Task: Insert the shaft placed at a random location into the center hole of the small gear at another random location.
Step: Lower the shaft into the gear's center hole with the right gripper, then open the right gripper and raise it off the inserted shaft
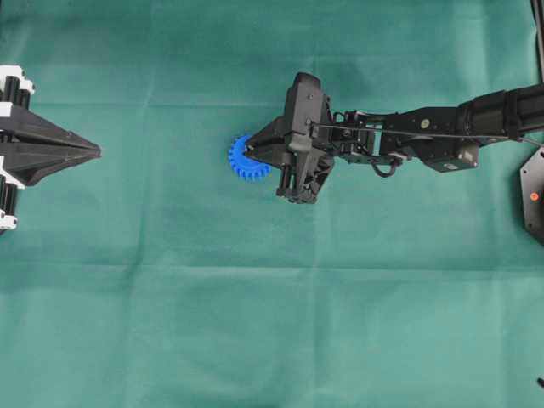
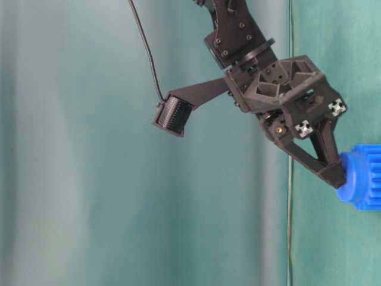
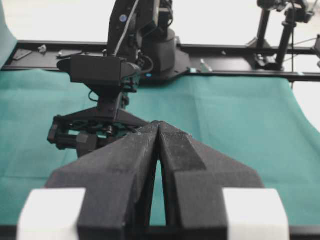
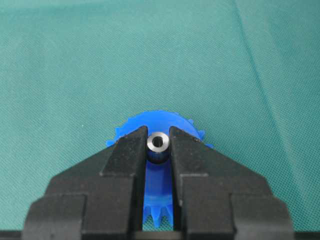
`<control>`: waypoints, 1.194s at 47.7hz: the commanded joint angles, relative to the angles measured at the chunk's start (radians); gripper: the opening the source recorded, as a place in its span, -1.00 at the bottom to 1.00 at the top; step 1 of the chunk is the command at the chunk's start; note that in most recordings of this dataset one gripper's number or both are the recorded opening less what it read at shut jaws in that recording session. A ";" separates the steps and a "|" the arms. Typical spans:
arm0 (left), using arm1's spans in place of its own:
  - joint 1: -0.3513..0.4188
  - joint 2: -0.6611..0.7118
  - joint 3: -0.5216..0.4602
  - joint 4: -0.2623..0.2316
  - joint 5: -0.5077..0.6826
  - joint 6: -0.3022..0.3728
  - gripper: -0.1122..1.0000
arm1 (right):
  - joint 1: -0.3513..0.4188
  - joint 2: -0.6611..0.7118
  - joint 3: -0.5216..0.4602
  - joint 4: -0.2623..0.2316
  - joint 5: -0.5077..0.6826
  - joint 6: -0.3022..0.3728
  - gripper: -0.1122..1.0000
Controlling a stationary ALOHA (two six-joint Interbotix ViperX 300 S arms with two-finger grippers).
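Note:
The small gear (image 1: 242,161), a bright blue toothed wheel, lies flat on the green cloth. My right gripper (image 4: 158,145) is shut on the shaft (image 4: 158,142), a short silvery pin seen end-on between the fingertips, right over the gear's (image 4: 159,121) middle. The center hole is hidden under the shaft and fingers. In the table-level view the right gripper's fingertips (image 2: 334,176) touch the gear's (image 2: 364,185) raised hub. My left gripper (image 1: 99,153) is shut and holds nothing; it rests at the left edge, far from the gear. Its tips (image 3: 159,126) point toward the right arm.
Green cloth (image 1: 272,323) covers the table. A black frame rail (image 3: 235,50) with stands runs along the far edge in the left wrist view. A black mount (image 1: 534,195) sits at the right edge. The right arm (image 1: 425,132) stretches in from the right.

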 commanded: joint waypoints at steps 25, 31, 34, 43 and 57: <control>-0.002 0.009 -0.012 0.003 -0.003 0.003 -0.80 | 0.000 -0.032 -0.021 0.000 -0.014 -0.006 0.77; -0.002 0.008 -0.012 0.003 0.002 0.003 -0.80 | 0.002 -0.054 -0.021 -0.002 -0.011 -0.008 0.68; -0.002 0.008 -0.012 0.003 0.002 0.003 -0.80 | 0.000 -0.067 -0.018 -0.002 -0.006 -0.009 0.63; -0.002 0.009 -0.012 0.003 0.000 0.003 -0.80 | 0.002 -0.141 -0.018 -0.002 0.034 -0.011 0.63; -0.002 0.008 -0.012 0.003 0.002 0.003 -0.80 | 0.000 -0.216 -0.011 -0.002 0.066 -0.012 0.63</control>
